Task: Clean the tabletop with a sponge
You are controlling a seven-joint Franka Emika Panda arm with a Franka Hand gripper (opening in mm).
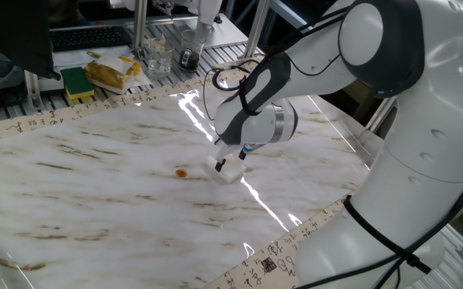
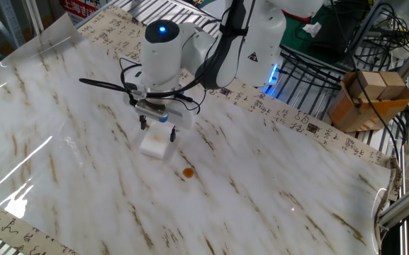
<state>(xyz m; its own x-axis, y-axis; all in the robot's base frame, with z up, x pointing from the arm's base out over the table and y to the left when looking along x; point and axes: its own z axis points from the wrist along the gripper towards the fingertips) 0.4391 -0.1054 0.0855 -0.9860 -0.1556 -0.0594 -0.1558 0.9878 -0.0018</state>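
The white marble-look tabletop (image 1: 95, 185) with brown streaks fills both views (image 2: 275, 184). The small white sponge (image 1: 229, 171) lies flat on it near the middle, and it also shows in the other fixed view (image 2: 154, 145). My gripper (image 1: 230, 159) points straight down right over the sponge, jaws open. Its dark fingertips (image 2: 174, 133) stand either side of the sponge's top without squeezing it, and the gripper (image 2: 158, 128) holds nothing. A small orange spot (image 1: 181, 172) lies on the tabletop (image 2: 188, 172) a short way from the sponge.
Beyond the beige printed band (image 1: 71, 114) lie a green-and-yellow sponge (image 1: 75, 83), a yellow snack bag (image 1: 112, 74) and a glass (image 1: 158, 56). A cardboard box (image 2: 367, 99) and cables sit past the table's far side. My arm's white links (image 1: 424, 160) overhang one table edge.
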